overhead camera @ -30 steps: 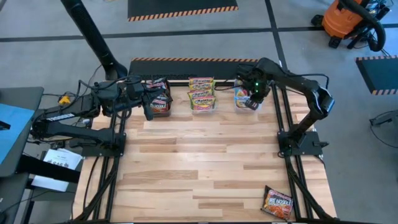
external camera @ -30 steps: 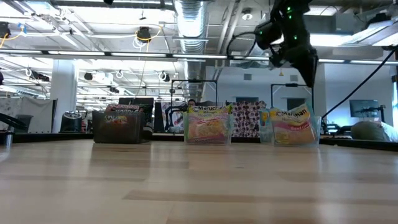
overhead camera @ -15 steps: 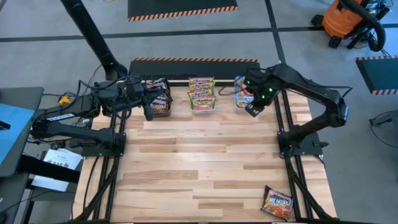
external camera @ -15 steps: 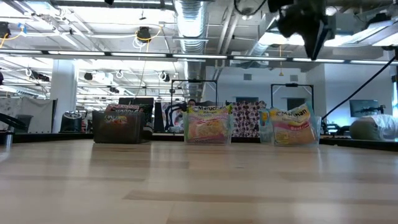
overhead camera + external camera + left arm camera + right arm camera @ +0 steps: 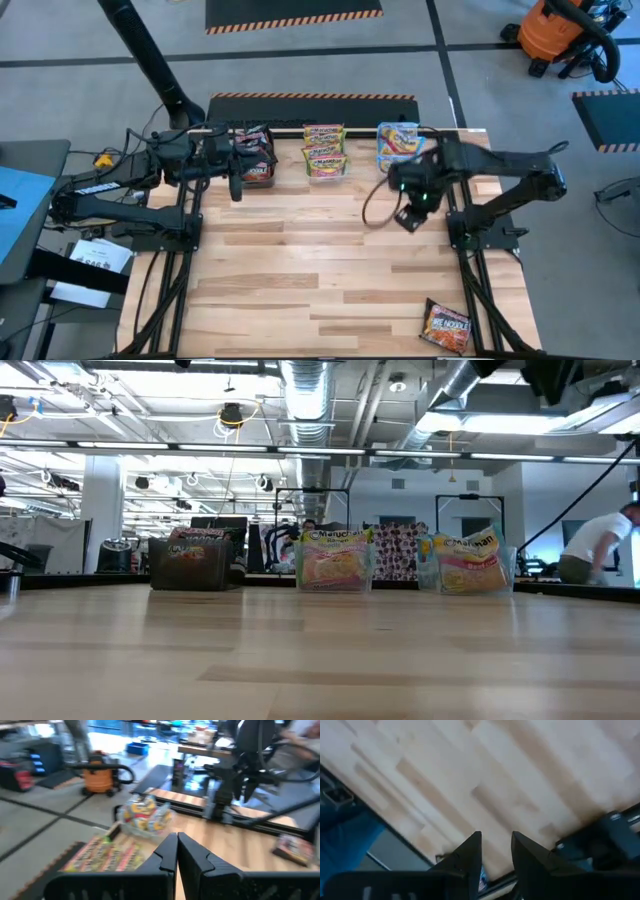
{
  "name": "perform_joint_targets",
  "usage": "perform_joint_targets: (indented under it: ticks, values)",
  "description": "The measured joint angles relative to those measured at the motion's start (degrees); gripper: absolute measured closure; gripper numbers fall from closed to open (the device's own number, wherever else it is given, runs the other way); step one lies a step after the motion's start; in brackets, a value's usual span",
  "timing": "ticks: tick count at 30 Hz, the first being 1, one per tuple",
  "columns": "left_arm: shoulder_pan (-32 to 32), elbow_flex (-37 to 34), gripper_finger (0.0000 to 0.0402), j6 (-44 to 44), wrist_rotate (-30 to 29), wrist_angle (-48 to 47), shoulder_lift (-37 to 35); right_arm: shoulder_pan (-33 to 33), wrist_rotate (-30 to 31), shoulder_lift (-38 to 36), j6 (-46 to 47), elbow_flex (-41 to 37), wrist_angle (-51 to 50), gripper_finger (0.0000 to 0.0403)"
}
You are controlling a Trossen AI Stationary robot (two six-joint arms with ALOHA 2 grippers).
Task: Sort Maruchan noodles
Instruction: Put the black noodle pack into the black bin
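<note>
Item: loose noodle packet [image 5: 446, 327], near right corner of the wooden table [image 5: 300, 260], well apart from all else. Flat rectangular plastic wrapper, orange-red print on dark ground.

Handling (judged): light, thin and crinkly; the film is likely slippery, the dry noodle block inside brittle. Best pinched across a short edge or seam, gently, rather than squeezed over the middle.

Already sorted, far edge of table: dark packets [image 5: 257, 157] at left; orange-yellow-green packets [image 5: 324, 152] in the middle; light-blue packets [image 5: 399, 143] at right. In the low view they stand upright in three separate groups.

Right gripper [image 5: 409, 214]: over bare table just near of the light-blue group, fingers [image 5: 468, 854] narrowly apart, holding nothing.

Left gripper [image 5: 238, 186]: beside the dark packets, fingers [image 5: 167, 854] pressed together, empty.
</note>
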Motion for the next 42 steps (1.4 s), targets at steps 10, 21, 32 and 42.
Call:
perform_joint_targets:
  ticks: [10, 21, 32, 42]
  values:
    - [0.0, 0.0, 0.0401, -3.2, 11.4, -0.2, 0.0, 18.9, -5.1, 3.3, 17.2, 0.0, 0.2, 0.0209]
    - [-0.2, 0.0, 0.0401, -5.8, 18.0, -5.2, 0.0, 33.8, -9.1, 12.6, 28.1, -0.1, 3.3, 0.0184]
    - [-0.2, 0.0, 0.0401, -6.7, 21.1, -7.9, 0.0, 42.2, -19.1, 24.7, 27.4, -0.1, 12.9, 0.0184]
    - [-0.2, 0.0, 0.0401, -6.7, 21.1, -7.9, 0.0, 47.0, -25.2, 34.2, 27.8, -0.1, 16.2, 0.0184]
